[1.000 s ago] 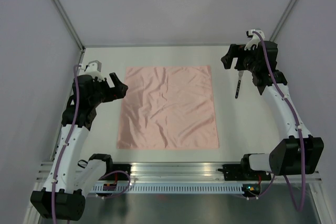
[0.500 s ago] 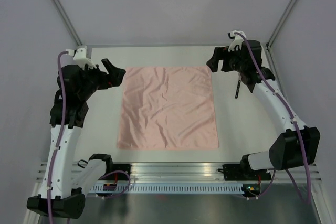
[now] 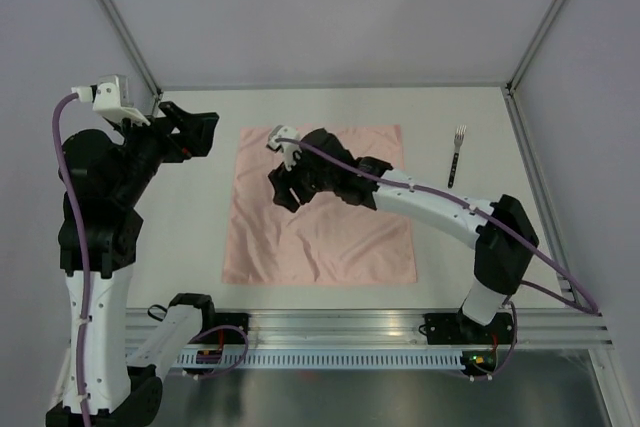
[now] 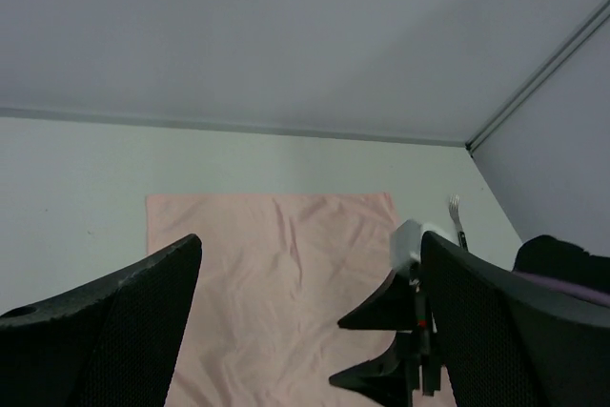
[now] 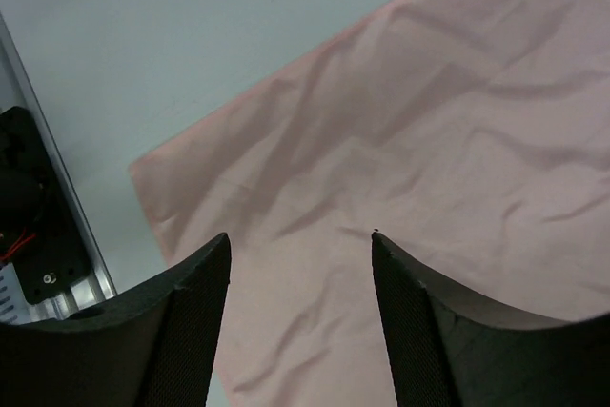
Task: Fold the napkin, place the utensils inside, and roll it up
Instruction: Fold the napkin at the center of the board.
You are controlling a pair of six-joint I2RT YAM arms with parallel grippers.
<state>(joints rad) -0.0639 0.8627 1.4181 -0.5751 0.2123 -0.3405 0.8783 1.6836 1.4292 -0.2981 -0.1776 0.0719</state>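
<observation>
The pale pink napkin [image 3: 340, 237] lies flat and wrinkled in the middle of the table; it also shows in the left wrist view [image 4: 276, 274] and the right wrist view [image 5: 429, 140]. A fork [image 3: 456, 155] with a dark handle and pale tines lies right of the napkin, and its tines show in the left wrist view [image 4: 456, 209]. My right gripper [image 3: 282, 187] hangs open and empty above the napkin's upper left part. My left gripper [image 3: 196, 132] is raised left of the napkin's far left corner, open and empty.
The white table [image 3: 180, 237] is walled by grey panels at the back and sides. A metal rail [image 3: 340, 332] with the arm bases runs along the near edge. The right arm stretches across the napkin.
My right arm has swung from the far right corner, near the fork, leftward over the napkin. My left arm has risen and drawn back to the left.
</observation>
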